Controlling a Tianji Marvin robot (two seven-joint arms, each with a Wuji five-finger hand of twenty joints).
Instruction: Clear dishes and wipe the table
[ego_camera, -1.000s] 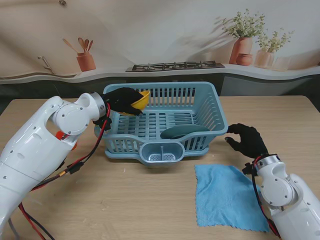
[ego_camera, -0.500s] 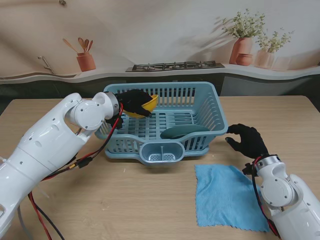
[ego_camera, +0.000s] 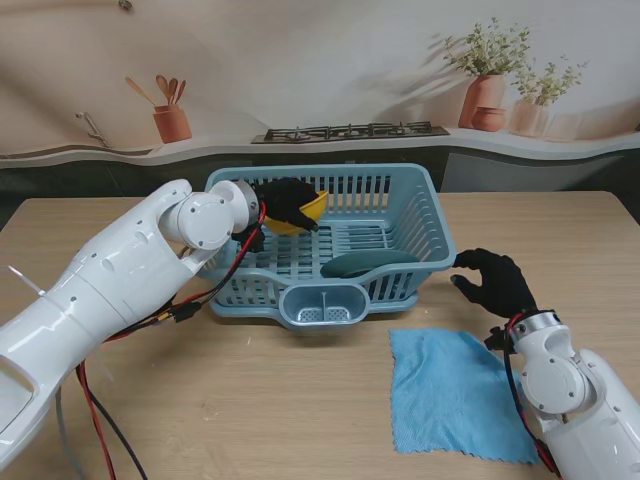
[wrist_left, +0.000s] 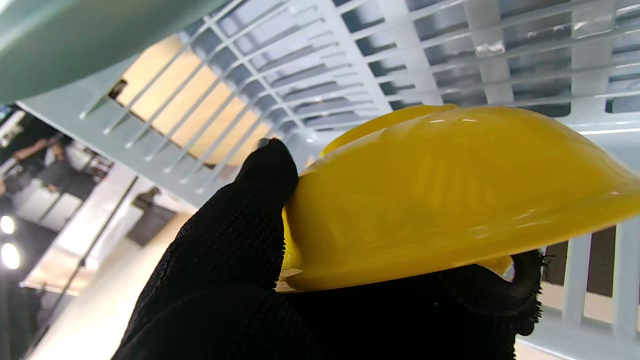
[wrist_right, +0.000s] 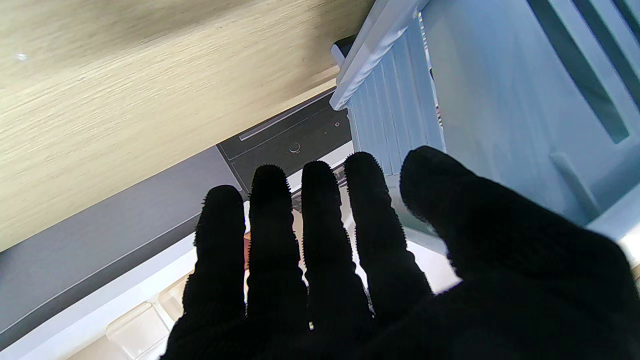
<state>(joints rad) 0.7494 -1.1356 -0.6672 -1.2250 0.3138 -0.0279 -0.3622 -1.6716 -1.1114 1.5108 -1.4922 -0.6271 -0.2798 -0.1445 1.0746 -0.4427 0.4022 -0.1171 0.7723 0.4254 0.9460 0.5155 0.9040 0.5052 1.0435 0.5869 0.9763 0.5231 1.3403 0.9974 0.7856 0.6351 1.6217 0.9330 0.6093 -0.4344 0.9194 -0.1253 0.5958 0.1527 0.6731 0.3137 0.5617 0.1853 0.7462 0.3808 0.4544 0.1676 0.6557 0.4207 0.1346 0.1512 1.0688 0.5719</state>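
- While held over the rack (ego_camera: 420, 215) for stowing: bowl (ego_camera: 298, 208), left hand (ego_camera: 280, 200) gripping it.
- Right hand (ego_camera: 495, 282): fingers (wrist_right: 320, 200) spread, empty, beside the rack.
- Cloth (ego_camera: 455, 392): flat on table (ego_camera: 250, 400), for wiping.

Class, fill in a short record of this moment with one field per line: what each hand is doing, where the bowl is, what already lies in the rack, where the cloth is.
left hand: left hand shut on the yellow bowl, holding it over the rack's inside
right hand: right hand open, holding nothing, by the rack's right wall
bowl: in the air, not set down
rack: blue dish rack on the table, a teal plate lying inside
cloth: blue cloth flat on the table, nearer to me than the rack, untouched
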